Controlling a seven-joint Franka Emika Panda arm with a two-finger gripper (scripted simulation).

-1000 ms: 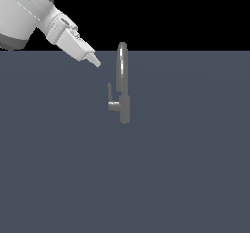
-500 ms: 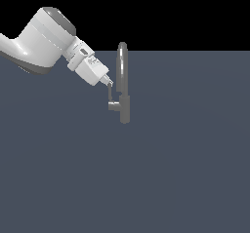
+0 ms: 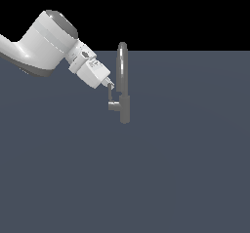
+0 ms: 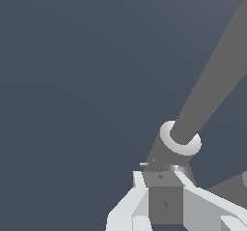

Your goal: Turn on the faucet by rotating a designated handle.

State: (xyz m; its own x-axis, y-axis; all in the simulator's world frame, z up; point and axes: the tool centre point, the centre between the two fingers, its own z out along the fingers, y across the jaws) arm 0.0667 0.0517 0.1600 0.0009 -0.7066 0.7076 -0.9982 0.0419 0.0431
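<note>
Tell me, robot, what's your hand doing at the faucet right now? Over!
Hand at the handle, fingers either side of it. Faucet upright. Nothing in the way. Over.

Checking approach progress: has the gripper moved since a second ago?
Yes. The gripper has moved down and toward the exterior view's right, closing on the faucet; it is now at the handle.

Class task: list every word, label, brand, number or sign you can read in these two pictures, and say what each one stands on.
None can be read.
Hand: tiny dark marks on its white casing in the exterior view, too small to tell whether they are text.
Faucet and handle: plain grey, no markings.
Floor: plain, no markings.
</note>
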